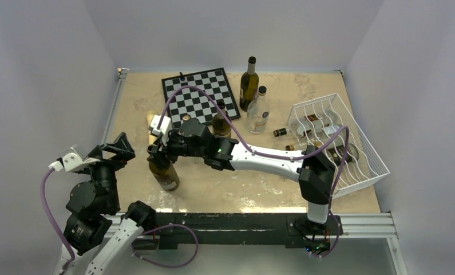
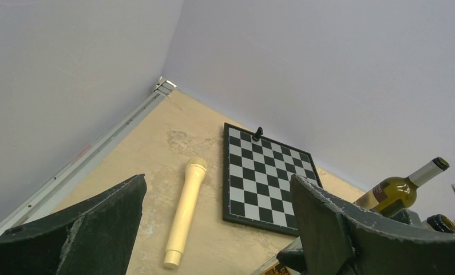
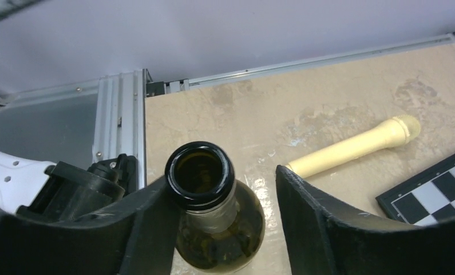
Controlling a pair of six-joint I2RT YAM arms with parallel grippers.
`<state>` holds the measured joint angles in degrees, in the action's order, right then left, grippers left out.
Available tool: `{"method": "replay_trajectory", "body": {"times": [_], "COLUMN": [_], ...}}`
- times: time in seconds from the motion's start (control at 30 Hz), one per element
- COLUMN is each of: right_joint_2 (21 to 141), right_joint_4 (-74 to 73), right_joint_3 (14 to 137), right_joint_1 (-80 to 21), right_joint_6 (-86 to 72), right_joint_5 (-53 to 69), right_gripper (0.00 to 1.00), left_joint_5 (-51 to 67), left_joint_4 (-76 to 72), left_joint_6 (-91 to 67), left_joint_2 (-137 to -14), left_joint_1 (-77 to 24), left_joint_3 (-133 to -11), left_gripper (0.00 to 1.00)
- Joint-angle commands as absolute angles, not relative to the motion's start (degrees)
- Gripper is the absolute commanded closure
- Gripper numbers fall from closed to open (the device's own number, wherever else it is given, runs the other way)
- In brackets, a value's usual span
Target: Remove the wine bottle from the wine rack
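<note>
Beige mottled counter (image 1: 242,192), boxed in by plain pale grey walls (image 1: 230,28) on the left, back and right. Metal rail (image 1: 113,109) runs along the left edge and another rail (image 1: 362,223) along the near edge, where the arm bases sit.

Wine rack (image 1: 356,143) is at the right side of the counter, tilted, with several bottles (image 1: 319,123) lying in its cradles. Chessboard (image 1: 205,86) lies flat at back centre, one dark piece (image 2: 258,133) on its far edge. Cream microphone (image 2: 185,212) lies on the counter just left of the chessboard.

Three bottles stand between chessboard and rack: green bottle (image 1: 249,86), clear bottle (image 1: 258,114) and brown bottle (image 1: 221,123).

Wine bottle (image 1: 165,175) is off the rack: it stands upright on the near-left part of the counter, well apart from the rack, mouth uncorked.

The right arm reaches across to it. Right end effector (image 1: 156,152) sits around the bottle neck, released. In the right wrist view one finger is at or against the neck and the other stands clear with a visible gap.

The left arm is folded at the near-left corner. Left end effector (image 2: 218,189) is spread wide, nothing between its fingers, raised off the counter.
</note>
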<state>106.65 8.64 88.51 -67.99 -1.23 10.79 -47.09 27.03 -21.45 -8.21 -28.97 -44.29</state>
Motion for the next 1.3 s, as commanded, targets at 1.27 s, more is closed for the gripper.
{"method": "replay_trajectory", "body": {"times": [1.27], "right_joint_2": [69.6], "right_joint_4": [-43.7], "right_joint_3": [48.7], "right_joint_1": [-45.9], "right_joint_6": [60.8], "right_joint_5": [-9.1], "right_gripper": [0.27], "left_joint_5": [-35.3], "left_joint_4": [22.4], "left_joint_6": [-18.5], "left_joint_2": [-10.9], "left_joint_1": [-29.2], "left_joint_3": [-43.6], "left_gripper": [0.01]}}
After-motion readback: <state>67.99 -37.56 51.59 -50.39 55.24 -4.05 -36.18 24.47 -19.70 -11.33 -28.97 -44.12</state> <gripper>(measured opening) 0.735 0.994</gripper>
